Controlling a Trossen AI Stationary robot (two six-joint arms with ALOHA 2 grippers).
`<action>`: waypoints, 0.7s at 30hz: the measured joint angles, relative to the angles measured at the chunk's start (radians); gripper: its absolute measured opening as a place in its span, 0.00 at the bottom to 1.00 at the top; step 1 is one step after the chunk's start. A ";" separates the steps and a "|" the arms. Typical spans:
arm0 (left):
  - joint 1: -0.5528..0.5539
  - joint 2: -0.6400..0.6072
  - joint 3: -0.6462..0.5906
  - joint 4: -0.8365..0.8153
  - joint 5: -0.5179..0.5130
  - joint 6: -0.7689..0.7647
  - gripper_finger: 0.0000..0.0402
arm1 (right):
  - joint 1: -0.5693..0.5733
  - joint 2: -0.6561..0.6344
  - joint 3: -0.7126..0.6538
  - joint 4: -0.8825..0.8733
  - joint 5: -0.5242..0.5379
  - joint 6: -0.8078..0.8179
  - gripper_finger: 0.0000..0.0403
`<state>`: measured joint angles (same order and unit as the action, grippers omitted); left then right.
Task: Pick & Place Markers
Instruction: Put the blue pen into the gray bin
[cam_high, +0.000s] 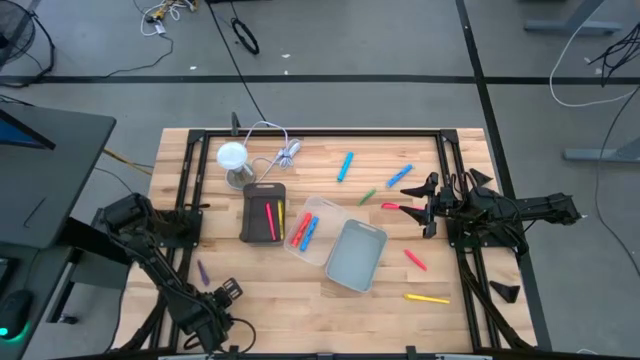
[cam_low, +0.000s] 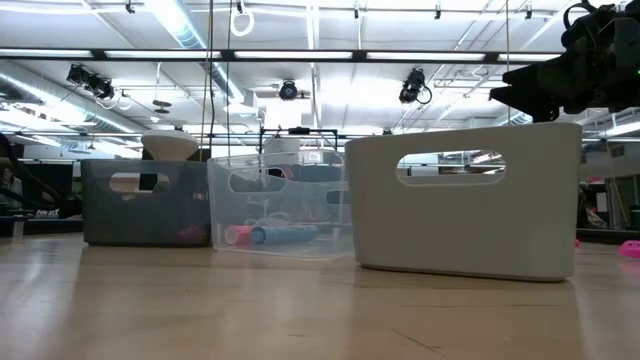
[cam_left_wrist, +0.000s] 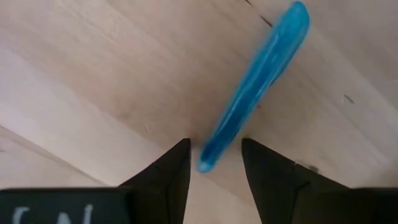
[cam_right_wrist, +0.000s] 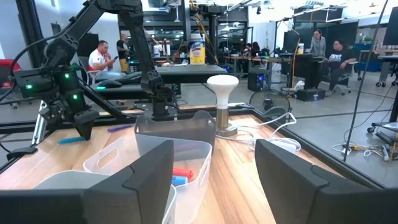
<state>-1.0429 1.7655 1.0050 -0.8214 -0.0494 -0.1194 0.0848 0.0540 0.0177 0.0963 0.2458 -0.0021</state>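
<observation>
Markers lie all over the wooden table in the high view: blue ones near the far side, a pink one and a yellow one on the right, and a purple one on the left. More sit in the dark bin and the clear bin, while the grey-white bin looks bare. The left gripper is low at the near left edge, with open wood around it. The right gripper hangs over the right side, beside a pink marker. A white lamp stands at the far left. In the low view the three bins stand in a row, and wide bare wood runs in front of them. In the left wrist view the two dark fingers are spread a little, with the end of a blue marker between them, lying on the wood. Some white writing shows on the gripper, too cut off to read. In the right wrist view the fingers stand wide apart, holding nothing, with the bins ahead. People sit in the room behind.
</observation>
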 joint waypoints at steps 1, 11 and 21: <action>0.000 0.000 -0.003 0.006 0.001 0.000 0.39 | 0.000 0.000 0.000 0.000 0.000 0.000 0.57; 0.000 -0.001 -0.016 0.044 0.029 0.004 0.32 | 0.000 0.000 0.000 0.000 0.000 0.000 0.57; 0.002 0.001 -0.016 0.048 0.043 -0.001 0.14 | 0.000 0.000 0.000 0.000 0.000 0.000 0.57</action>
<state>-1.0405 1.7664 0.9890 -0.7734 -0.0064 -0.1199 0.0846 0.0540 0.0177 0.0963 0.2456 -0.0021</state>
